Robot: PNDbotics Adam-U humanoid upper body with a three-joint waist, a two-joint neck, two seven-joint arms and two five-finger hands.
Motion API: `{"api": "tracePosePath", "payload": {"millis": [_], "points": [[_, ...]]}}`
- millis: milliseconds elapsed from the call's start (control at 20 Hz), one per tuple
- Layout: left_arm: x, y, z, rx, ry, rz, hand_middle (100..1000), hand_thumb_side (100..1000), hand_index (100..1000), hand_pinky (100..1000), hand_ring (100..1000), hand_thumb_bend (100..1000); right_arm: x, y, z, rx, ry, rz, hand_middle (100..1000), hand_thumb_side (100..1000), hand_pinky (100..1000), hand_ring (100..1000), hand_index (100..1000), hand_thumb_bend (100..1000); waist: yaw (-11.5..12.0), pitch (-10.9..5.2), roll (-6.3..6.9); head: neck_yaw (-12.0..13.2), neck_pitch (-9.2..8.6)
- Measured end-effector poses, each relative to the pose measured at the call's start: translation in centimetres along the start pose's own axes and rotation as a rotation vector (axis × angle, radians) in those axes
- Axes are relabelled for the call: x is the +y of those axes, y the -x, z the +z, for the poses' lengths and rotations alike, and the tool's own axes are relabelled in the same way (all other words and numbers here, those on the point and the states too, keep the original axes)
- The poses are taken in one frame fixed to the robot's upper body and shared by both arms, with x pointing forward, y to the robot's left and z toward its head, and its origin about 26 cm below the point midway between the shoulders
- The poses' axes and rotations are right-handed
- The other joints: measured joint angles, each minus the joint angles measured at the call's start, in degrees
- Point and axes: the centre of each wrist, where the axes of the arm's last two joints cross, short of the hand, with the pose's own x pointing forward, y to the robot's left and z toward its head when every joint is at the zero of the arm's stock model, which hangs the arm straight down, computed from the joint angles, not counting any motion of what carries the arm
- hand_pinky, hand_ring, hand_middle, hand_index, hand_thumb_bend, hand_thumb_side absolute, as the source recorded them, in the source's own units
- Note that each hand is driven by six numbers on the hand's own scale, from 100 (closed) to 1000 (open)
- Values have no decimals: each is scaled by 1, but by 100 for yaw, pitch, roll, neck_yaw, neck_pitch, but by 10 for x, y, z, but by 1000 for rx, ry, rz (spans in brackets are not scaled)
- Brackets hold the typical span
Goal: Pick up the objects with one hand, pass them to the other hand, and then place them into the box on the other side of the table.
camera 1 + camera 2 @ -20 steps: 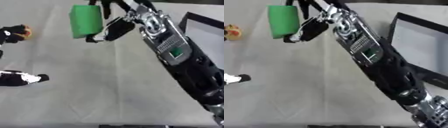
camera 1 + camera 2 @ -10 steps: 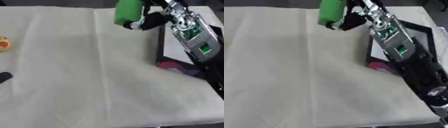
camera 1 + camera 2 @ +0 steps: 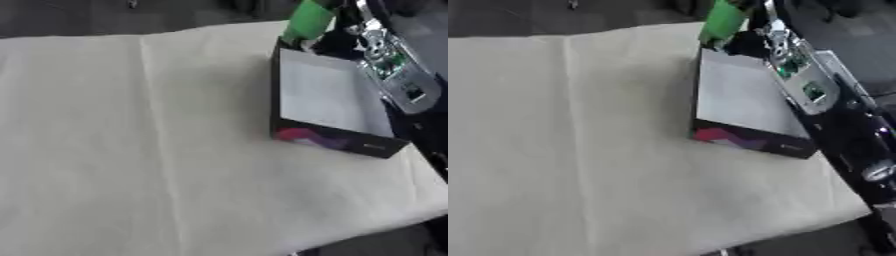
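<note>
Cream cloth covers the worktop (image 3: 131, 150), and near its right edge sits a shallow black-walled box (image 3: 328, 102) with a pale inside and a pink and purple patch on its near wall, beside small writing too blurred to read. Above the box's far left corner, the robot's right hand (image 3: 337, 37) holds a green cylinder-like object (image 3: 306, 20), dark fingers curled around its lower end, the object tilted and partly cut off by the top of the view. No left hand shows; the right forearm (image 3: 802, 80) runs along the box's right side, carrying a small green panel.
</note>
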Motion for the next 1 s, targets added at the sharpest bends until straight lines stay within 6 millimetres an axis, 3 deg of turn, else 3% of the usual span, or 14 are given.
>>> {"api": "tracePosePath", "payload": {"millis": [200,500,650,750,850,1000], "points": [[3,1,-1,3,-38,-5,679,304,804,751,680,854,-1,32,-5,100,4,69,268,100,728,430,366,191,2,6,16,25,9],[7,3,-2,10,-81,-9,680,307,805,752,681,857,-4,62,-6,175,-17,142,303,100,737,467,396,189,32,29,10,86,61],[8,3,-2,15,-94,-12,680,309,805,752,682,857,-6,69,-4,166,-62,162,430,100,765,556,523,349,40,30,-6,127,95],[9,3,-3,17,-102,-13,680,311,806,752,682,855,-8,72,-3,146,-99,181,521,100,789,614,626,384,43,30,-10,146,102],[10,4,-3,19,-109,-15,680,313,807,752,683,853,-9,73,-3,128,-121,210,682,100,827,731,784,513,51,30,-10,167,103],[10,4,-3,22,-117,-17,680,315,809,753,683,851,-11,74,-4,113,-131,281,775,157,856,806,868,622,63,30,-12,176,103]]}}
